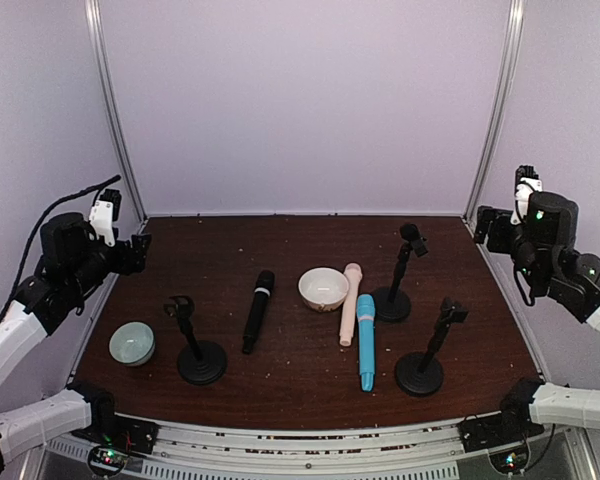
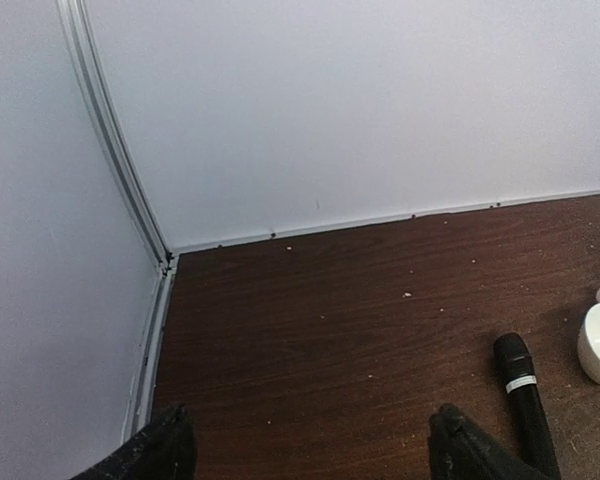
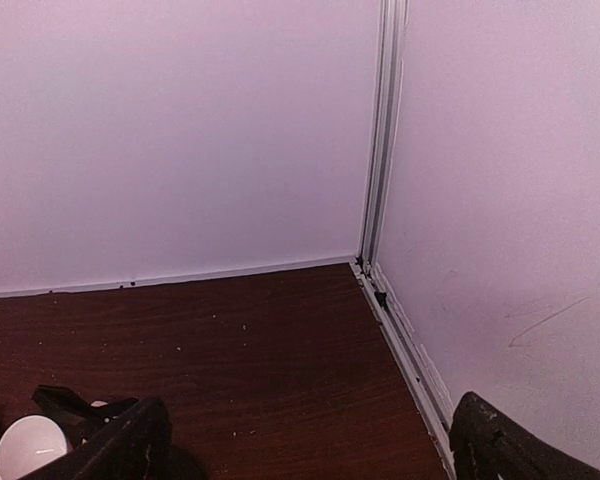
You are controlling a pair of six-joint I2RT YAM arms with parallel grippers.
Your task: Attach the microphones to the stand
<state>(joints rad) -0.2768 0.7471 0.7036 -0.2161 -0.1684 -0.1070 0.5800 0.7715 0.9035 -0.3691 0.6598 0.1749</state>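
Your left claw [image 2: 310, 455] stands wide open, holding nothing; the black mic [image 2: 525, 400] lies at the lower right of its view. Your right claw [image 3: 315, 450] gapes wide, also empty. The pink mic [image 1: 350, 303] and blue mic [image 1: 365, 341] lie centre frame, well apart from both.

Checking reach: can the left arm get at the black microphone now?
Likely yes: the black microphone lies flat, apart from the nearest stand, with nothing between it and the open left gripper.

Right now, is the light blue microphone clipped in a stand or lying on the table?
Lying down. The light blue microphone rests full length on the table, beside the cream-pink microphone, which also lies flat.
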